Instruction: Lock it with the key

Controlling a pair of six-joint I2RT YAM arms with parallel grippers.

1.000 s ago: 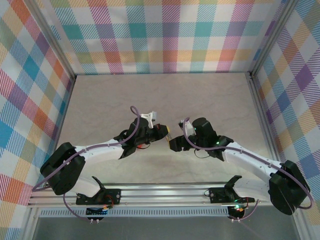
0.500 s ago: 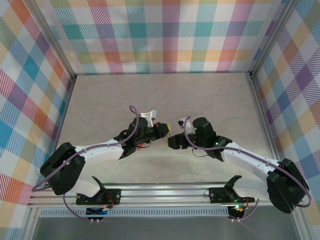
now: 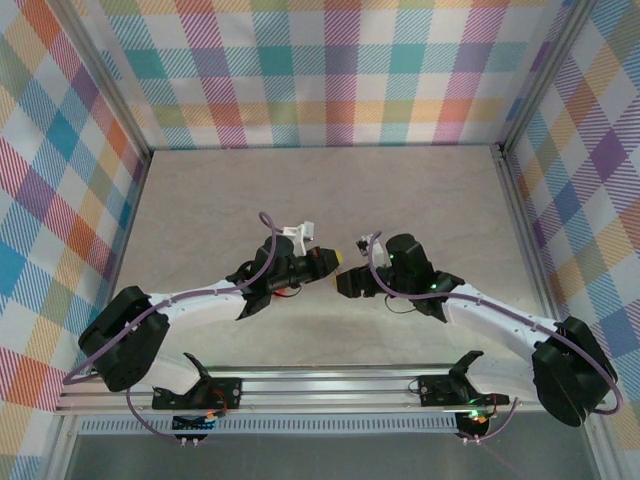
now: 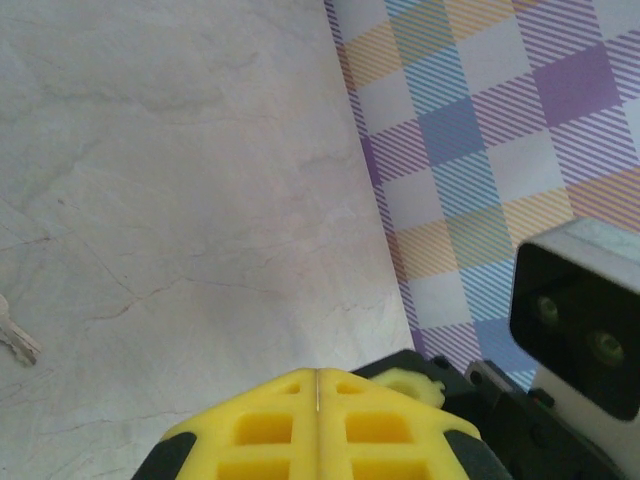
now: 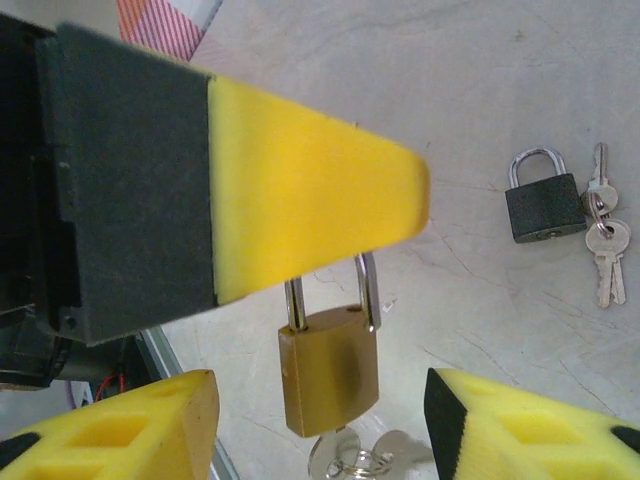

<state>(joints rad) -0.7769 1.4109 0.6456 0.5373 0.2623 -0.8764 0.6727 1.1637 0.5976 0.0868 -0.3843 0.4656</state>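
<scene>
A brass padlock hangs in the air by its steel shackle, pinched in my left gripper, which is shut; a thin sliver of metal shows between its yellow pads. A silver key sticks in the bottom of the lock, with a ring and a second key beside it. My right gripper is open, one yellow fingertip on each side of the lock body, not touching it. In the top view the left gripper and the right gripper meet nose to nose at the table's middle.
A black padlock lies on the marble table with a bunch of keys next to it. A loose key lies at the left edge of the left wrist view. Plaid walls close in three sides.
The right gripper has crept a little to the left, closer to the left gripper's tip, and its jaws have narrowed slightly. The left gripper keeps its hold.
</scene>
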